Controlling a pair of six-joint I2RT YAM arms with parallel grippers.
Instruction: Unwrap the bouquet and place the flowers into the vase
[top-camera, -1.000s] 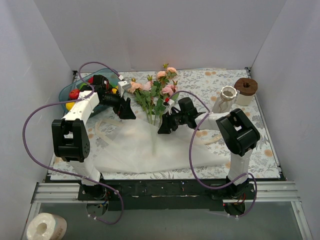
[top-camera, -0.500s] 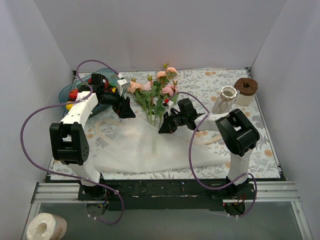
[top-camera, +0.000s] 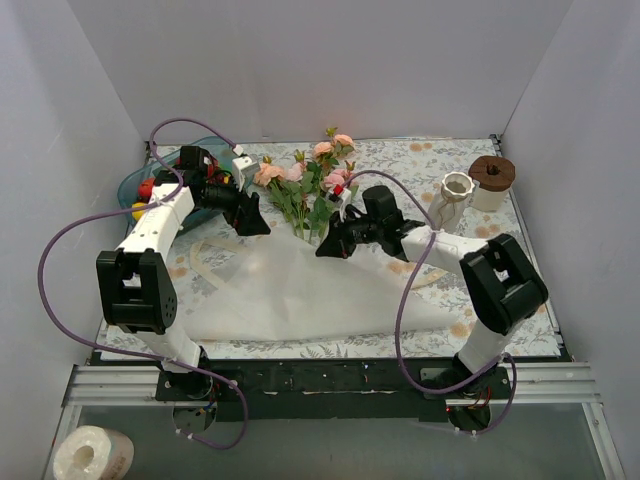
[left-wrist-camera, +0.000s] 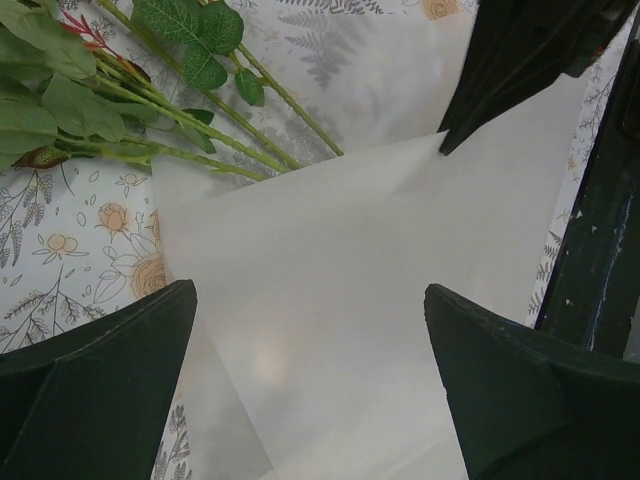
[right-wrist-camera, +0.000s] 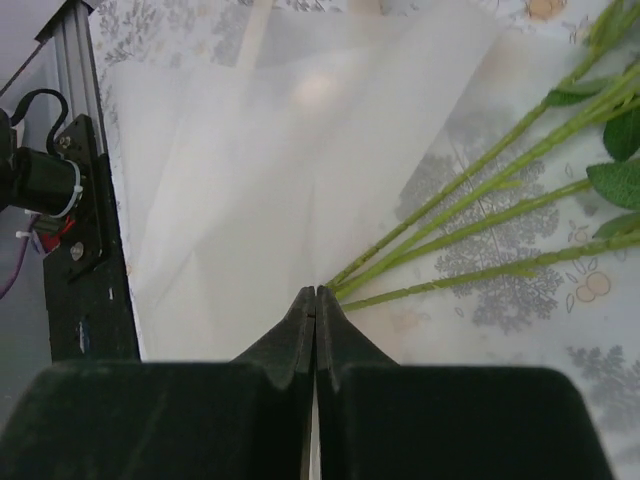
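Note:
The flowers (top-camera: 320, 178), pink and peach roses on thin green stems (right-wrist-camera: 470, 215), lie on the tablecloth at the back centre. Their stem ends lie under the folded white translucent paper (top-camera: 300, 290) of the bouquet. My right gripper (right-wrist-camera: 316, 290) is shut, its tip pinching the paper's edge where the stems go under it. My left gripper (left-wrist-camera: 310, 290) hovers wide open over the paper (left-wrist-camera: 330, 330), left of the stems (left-wrist-camera: 200, 130). The small white vase (top-camera: 455, 192) stands upright at the back right.
A blue bowl of fruit (top-camera: 138, 186) sits at the back left behind the left arm. A white cylinder with a brown top (top-camera: 491, 175) stands beside the vase. Cream ribbon (top-camera: 198, 266) lies loose near the paper. The black table rail (right-wrist-camera: 90, 200) runs along the near edge.
The right gripper has closed from partly open to shut and risen; its arm has stretched out further. The left gripper stays open, barely moved.

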